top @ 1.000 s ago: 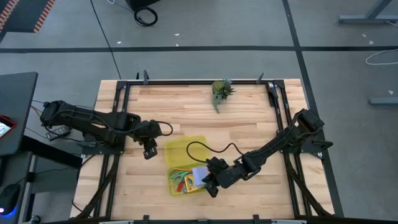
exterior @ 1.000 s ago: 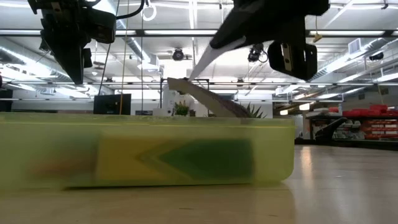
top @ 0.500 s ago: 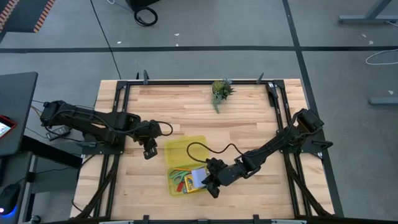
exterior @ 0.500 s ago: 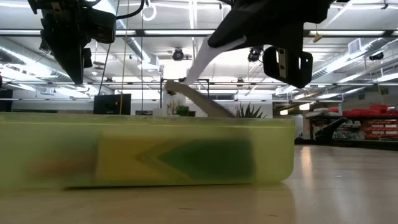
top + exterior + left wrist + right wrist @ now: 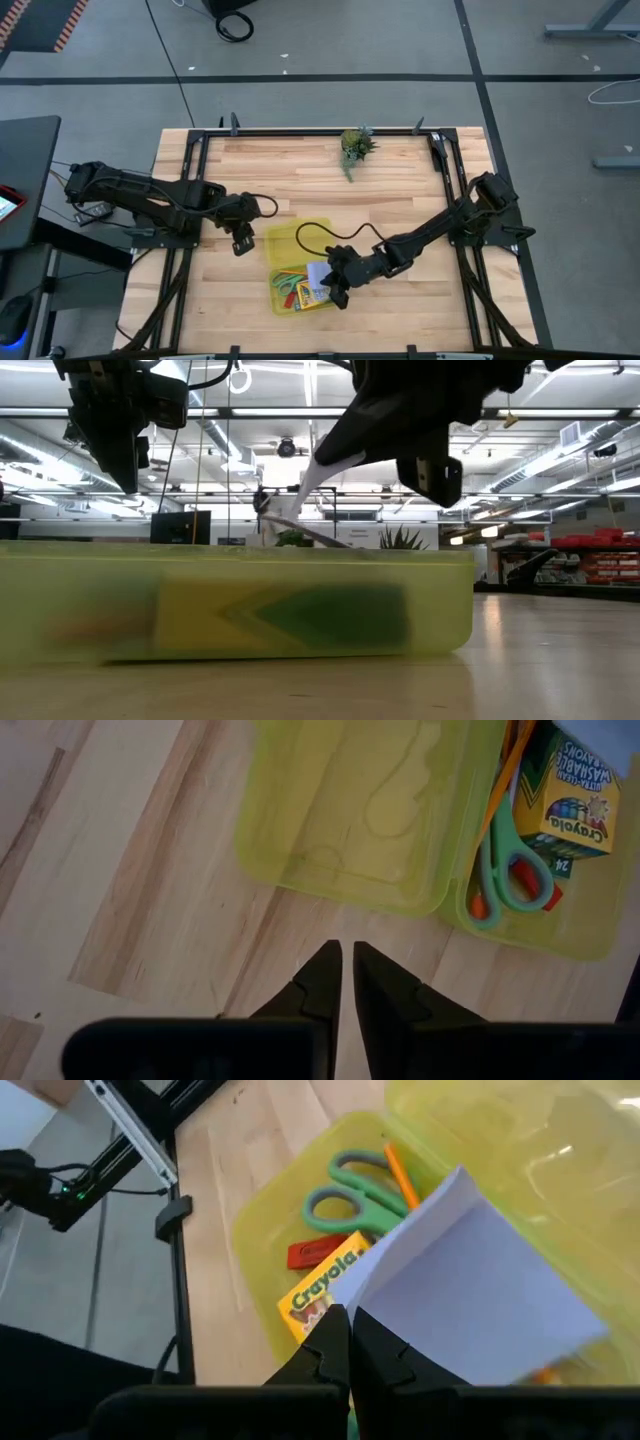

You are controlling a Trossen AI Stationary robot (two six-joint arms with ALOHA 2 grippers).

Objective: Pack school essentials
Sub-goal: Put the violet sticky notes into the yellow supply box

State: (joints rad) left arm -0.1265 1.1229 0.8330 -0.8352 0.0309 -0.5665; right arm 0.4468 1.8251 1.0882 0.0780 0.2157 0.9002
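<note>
The pale blue square note pad (image 5: 470, 1290) hangs tilted over the translucent yellow rectangular plastic case (image 5: 283, 238), low and just left of centre in the high view. The right pincer (image 5: 350, 1330) is clenched on one corner of it. In the low view the note pad (image 5: 325, 470) slants down from that pincer, its lower edge above the case wall (image 5: 240, 600).

Beneath the pad, in the case's nearer half, lie the green-handled scissors (image 5: 355, 1190), a thin orange pencil (image 5: 400, 1175), the small red eraser-like block (image 5: 315, 1253) and the yellow-green cardboard crayon box (image 5: 320, 1295). The eraser touches the crayon box, and the pencil runs beside the scissor handles. The case's other half (image 5: 360, 810) shows bare.

The left pincer (image 5: 345, 975) hovers over the light wooden worktop (image 5: 400, 190) just left of the case, its fingers nearly together and grasping nothing.

A small green potted plant (image 5: 353, 146) stands at the upper middle of the worktop, well apart from the case.
</note>
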